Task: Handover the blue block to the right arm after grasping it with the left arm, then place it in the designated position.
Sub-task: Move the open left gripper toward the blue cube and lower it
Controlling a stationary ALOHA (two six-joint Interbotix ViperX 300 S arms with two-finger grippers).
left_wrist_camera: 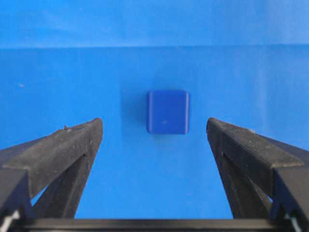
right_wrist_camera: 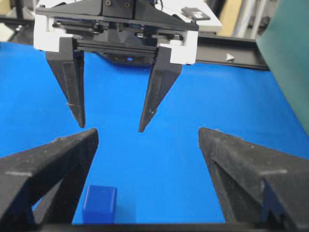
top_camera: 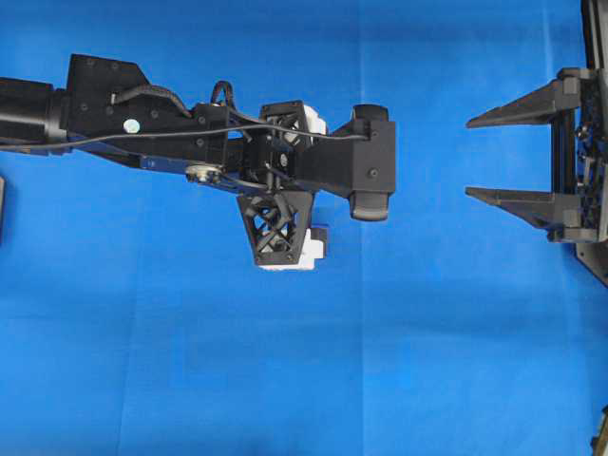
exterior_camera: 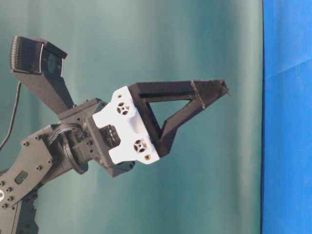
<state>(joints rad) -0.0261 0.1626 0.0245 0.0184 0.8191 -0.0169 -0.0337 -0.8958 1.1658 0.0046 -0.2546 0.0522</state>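
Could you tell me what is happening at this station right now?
The left arm's claw hangs open above the blue cloth, fingers pointing down at the blue block, which lies loose on the cloth and is not yet grasped. The right arm's claw waits open at the right edge of the overhead view, holding nothing. So the pick-up is about to happen, and the handover has not begun.

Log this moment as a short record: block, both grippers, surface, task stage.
block: blue block lying on the cloth, untouched
left gripper: jaws open, above the block, nothing held
right gripper: jaws open, empty, at the right edge of the overhead view
surface: blue cloth
stage: grasp not yet made
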